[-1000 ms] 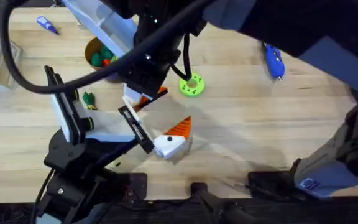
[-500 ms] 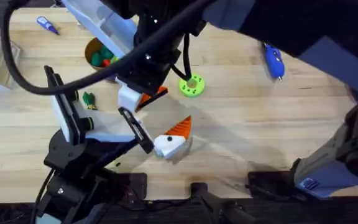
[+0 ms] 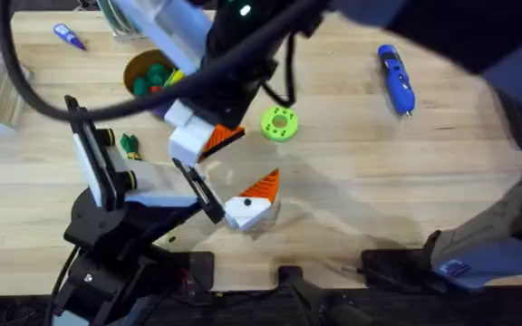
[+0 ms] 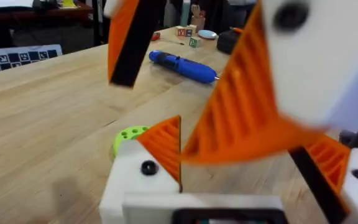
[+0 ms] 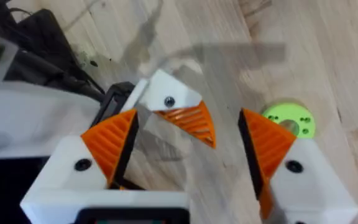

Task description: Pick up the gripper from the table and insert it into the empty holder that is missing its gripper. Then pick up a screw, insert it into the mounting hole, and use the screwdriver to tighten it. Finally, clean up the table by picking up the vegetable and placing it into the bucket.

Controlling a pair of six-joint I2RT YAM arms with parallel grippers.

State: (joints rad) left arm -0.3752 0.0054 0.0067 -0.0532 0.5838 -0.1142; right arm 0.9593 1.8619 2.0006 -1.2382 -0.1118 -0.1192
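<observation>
A: Where are our claws?

B: Our right claw (image 5: 188,155) hangs open above our left claw (image 3: 229,195), whose two fingers show orange tips (image 3: 263,186); we cannot tell its spread.

A: The risk?

B: We could knock the mount. The screwdriver (image 3: 394,78) lies well apart on the surface (image 3: 352,190).

Looking like a robotics lab/workshop: a pale butcher-block wooden table (image 3: 406,172) is carrying black robot arms w/ white 3D-printed finger mounts and orange ribbed tips (image 5: 182,115), plus black cables (image 3: 34,104) looping across. A thick bright-blue cylindrical power screwdriver (image 3: 395,79) is lying on it, and a black-and-white checker calibration board (image 4: 18,57) is sitting in the background beside wooden letter blocks (image 4: 186,32).
</observation>
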